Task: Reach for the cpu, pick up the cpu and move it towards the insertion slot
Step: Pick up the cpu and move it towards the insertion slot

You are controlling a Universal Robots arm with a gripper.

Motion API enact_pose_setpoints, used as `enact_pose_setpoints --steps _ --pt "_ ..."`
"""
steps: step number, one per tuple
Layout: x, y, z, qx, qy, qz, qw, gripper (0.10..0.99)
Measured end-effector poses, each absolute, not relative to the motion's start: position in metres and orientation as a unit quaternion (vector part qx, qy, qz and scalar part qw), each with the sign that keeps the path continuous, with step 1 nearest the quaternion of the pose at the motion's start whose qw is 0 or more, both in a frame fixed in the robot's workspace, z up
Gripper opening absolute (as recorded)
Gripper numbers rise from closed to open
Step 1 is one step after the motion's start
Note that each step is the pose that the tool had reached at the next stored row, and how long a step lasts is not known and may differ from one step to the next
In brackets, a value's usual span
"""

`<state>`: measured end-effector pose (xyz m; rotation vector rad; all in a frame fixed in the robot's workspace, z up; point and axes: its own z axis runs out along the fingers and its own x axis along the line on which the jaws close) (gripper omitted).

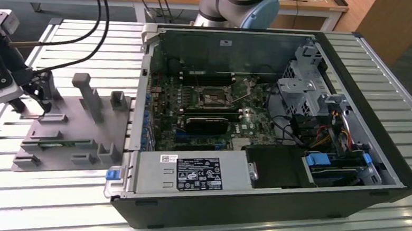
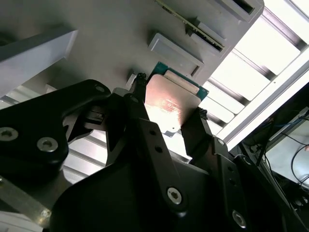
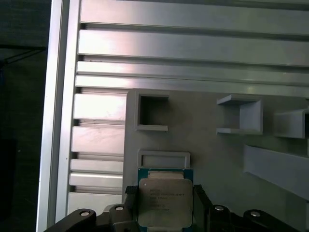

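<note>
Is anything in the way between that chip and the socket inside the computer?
Yes. The grey upright posts and the computer case's side wall stand between the chip, held by the end effector, and the socket.

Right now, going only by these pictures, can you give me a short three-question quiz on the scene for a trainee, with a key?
1. True or false: the gripper has a finger on each side of the chip.
2. Multiple choice: in the exterior view, the gripper is above A) the grey tray, B) the hard drive bay, C) the wooden desk.
3. Fill in: in the exterior view, the socket lies to the exterior view's ____ of the grey tray.

Key: 1 true; 2 A; 3 right.
</note>
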<state>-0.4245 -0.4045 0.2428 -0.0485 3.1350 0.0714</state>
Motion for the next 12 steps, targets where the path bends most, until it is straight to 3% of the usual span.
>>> enact_pose_setpoints --steps 12 --pt "-0.4245 -0.4045 0.2524 -0.015 1.0 0.023 0.003 0.541"
